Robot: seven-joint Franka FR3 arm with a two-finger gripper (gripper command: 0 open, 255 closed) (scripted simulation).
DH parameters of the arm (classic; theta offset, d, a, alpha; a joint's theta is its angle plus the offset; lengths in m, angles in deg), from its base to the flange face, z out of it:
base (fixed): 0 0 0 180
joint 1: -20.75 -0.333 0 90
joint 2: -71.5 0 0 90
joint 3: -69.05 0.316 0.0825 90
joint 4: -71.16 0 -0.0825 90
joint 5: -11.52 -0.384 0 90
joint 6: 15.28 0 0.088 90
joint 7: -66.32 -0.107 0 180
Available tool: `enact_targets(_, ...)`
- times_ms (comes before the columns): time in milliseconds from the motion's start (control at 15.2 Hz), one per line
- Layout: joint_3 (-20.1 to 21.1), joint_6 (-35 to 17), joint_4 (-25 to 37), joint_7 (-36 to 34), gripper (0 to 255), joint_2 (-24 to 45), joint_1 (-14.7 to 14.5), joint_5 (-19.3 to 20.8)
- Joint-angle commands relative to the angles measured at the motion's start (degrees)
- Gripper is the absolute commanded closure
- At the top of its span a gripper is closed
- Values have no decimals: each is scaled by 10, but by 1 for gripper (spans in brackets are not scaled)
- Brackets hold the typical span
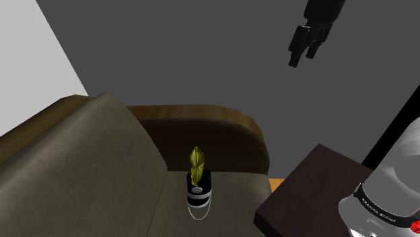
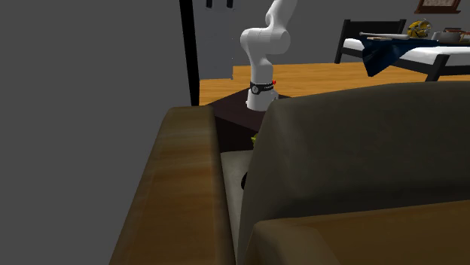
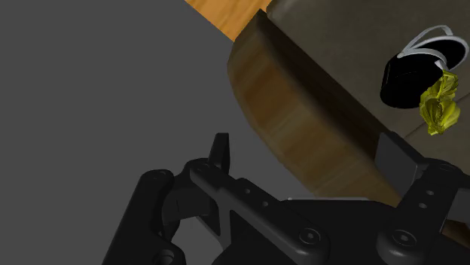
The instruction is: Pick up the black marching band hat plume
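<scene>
Holding the gripper [image 1: 303, 55] high above the wooden armrest [image 1: 202, 114], with fingers [image 3: 218, 154] spread apart and nothing clasped between them; probably placed up there to clear the armrest's curved end and leave room for a descent from above; angled, to judge by the wrist view, to look past the armrest and down onto the seat.

Resting on the seat cushion [image 1: 229, 202], just inside the armrest: the black marching band hat [image 1: 198, 183]; near the wood but apart from it; set on its flat base, so seemingly steady without leaning on the armrest; trailing a white chin strap [image 1: 199, 210] onto the cushion on the side away from the armrest.

Topped by a plume [image 1: 196, 167], yellow-green rather than black, rising from the crown; close to upright along its long axis, tip pointing up and away from the cushion; sharing that axis with the hat, hence tall and narrow as a whole; turned, in the wrist view, plume end toward the gripper and strap end away.

Calls, most likely, for a drop past the armrest and a closing across that narrow upright axis; risks tipping the hat toward the armrest if nudged high on the plume.
</scene>
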Motion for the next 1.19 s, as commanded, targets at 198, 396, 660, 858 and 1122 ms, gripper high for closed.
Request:
enact_targets(198, 17, -48, -45, -30, 0, 3, -6, -26)
enact_targets(396, 36, -99, -84, -58, 0, 14, -14, -53)
enact_targets(660, 64, -173, -126, -94, 0, 41, -27, -91)
enact_targets(858, 86, -232, -149, -120, 0, 72, -38, -120)
enact_targets(1122, 117, -316, -168, -151, 0, 129, -53, -158)
